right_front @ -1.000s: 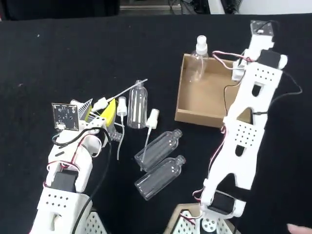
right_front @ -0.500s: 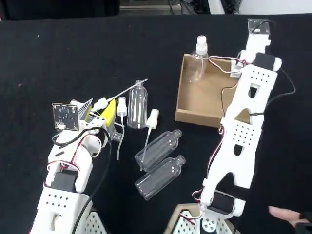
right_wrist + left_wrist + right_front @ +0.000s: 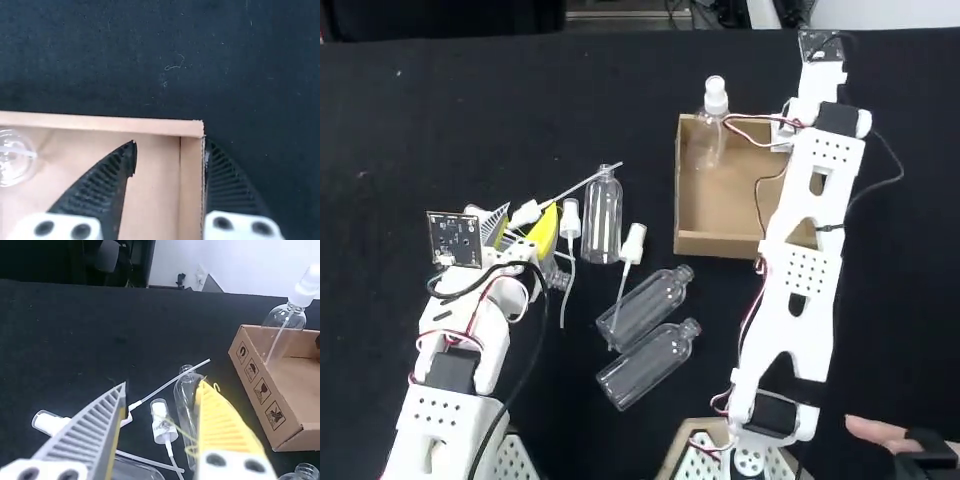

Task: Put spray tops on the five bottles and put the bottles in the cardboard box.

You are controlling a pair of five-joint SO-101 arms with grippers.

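Black table (image 3: 470, 100) w/ box (image 3: 715, 243), bottles (image 3: 645, 305), spray tops (image 3: 633, 240).

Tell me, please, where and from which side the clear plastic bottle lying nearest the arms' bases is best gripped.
Probably mid-body on the clear plastic bottle, from above, fingers across its length: it lies on its side, neck toward the brown cardboard box, its body wider than that neck.

My right gripper (image 3: 170, 147) straddles a wall of the cardboard box (image 3: 715, 243) at one far corner, one jaw inside, one outside. The box floor is free except where the capped bottle (image 3: 705, 142) stands in the other far corner. Under my left gripper (image 3: 160, 405), spray tops (image 3: 161, 420) and an uncapped bottle (image 3: 184, 395) crowd together; bare worktop (image 3: 470, 110) lies beyond.
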